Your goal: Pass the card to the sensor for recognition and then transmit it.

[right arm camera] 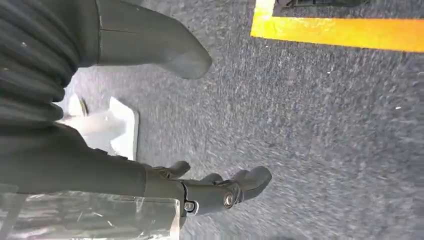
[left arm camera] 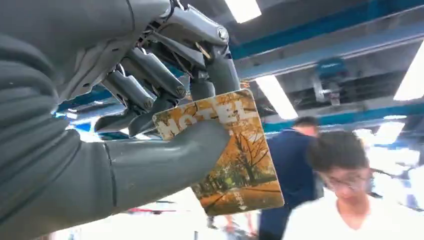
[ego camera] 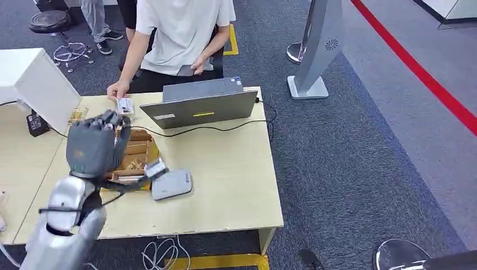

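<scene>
Left hand (ego camera: 95,145) pinching hotel card (left arm camera: 227,150) between thumb and fingers, hovering at left of frame above wooden tray (ego camera: 136,153), near grey card reader (ego camera: 171,184). Right hand (right arm camera: 220,192) hanging loose, holding nothing. Risk: only card's top edge being held, so card might be slipping out.

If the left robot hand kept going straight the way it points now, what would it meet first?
Probably the upper body of the person in white beyond the table's far edge; the left robot hand, holding the hotel card, points there, though depth is unclear.
</scene>
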Available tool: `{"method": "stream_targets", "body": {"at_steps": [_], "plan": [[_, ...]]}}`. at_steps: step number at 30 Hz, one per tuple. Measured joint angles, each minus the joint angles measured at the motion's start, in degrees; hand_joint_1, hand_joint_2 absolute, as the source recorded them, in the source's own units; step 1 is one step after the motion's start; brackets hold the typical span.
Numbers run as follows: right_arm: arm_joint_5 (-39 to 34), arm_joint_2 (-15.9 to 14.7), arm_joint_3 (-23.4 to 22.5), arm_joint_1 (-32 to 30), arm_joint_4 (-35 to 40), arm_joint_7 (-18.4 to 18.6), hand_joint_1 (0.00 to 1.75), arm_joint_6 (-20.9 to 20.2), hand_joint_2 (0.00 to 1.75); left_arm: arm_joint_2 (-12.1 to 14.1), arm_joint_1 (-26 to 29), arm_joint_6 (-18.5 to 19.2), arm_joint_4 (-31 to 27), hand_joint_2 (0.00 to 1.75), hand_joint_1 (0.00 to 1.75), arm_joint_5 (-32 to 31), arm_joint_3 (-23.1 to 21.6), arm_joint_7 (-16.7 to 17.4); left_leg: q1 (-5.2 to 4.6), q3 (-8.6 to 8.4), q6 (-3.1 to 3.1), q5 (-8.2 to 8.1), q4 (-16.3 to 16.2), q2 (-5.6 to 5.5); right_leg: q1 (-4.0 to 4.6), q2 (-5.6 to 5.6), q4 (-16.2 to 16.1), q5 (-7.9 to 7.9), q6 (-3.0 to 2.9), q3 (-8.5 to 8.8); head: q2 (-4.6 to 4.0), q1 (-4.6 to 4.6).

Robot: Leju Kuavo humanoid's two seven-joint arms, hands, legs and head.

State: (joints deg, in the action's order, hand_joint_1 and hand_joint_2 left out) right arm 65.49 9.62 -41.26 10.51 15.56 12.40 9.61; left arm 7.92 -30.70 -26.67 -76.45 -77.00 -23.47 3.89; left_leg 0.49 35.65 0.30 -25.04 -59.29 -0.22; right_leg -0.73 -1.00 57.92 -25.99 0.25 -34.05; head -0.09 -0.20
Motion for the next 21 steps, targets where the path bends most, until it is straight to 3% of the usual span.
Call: {"method": "stream_targets", "body": {"at_steps": [4, 9, 16, 21], "plan": [[2.7, 1.0, 2.9, 3.9, -0.2, 2.6, 0.00, -1.9, 1.75, -6.7, -17.8, -5.9, 24.3, 1.75, 1.75, -3.2, 0.0, 3.4, -0.04, 0.26, 0.01, 0.31, 0.0, 0.45, 0.01, 0.43, 0.0, 0.58, 0.03, -0.41, 0.00, 0.06], [4.3, 2.3, 5.7, 5.8, -0.6, 3.8, 0.00, -2.8, 1.75, -10.5, -26.6, -7.0, 41.7, 1.75, 1.75, -8.1, 0.0, 8.3, -0.07, 0.28, 0.06, 0.36, 0.0, 0.54, 0.00, 0.57, 0.0, 0.63, 0.08, -0.47, 0.00, 0.04], [4.4, 2.9, 7.2, 6.6, -1.1, 4.0, 0.00, -3.3, 1.75, -12.1, -30.0, -6.7, 51.6, 1.75, 1.75, -9.6, 0.0, 9.8, -0.03, 0.37, 0.05, 0.34, 0.0, 0.52, 0.00, 0.56, 0.0, 0.57, 0.03, -0.53, 0.02, 0.02], [5.4, 3.2, 8.5, 6.6, -1.4, 5.0, 0.00, -4.3, 1.75, -13.0, -31.4, -3.0, 54.7, 1.75, 1.75, -10.8, 0.0, 12.5, -0.02, 0.39, 0.04, 0.33, 0.0, 0.52, 0.01, 0.56, 0.0, 0.56, 0.04, -0.56, 0.02, -0.02]]}}
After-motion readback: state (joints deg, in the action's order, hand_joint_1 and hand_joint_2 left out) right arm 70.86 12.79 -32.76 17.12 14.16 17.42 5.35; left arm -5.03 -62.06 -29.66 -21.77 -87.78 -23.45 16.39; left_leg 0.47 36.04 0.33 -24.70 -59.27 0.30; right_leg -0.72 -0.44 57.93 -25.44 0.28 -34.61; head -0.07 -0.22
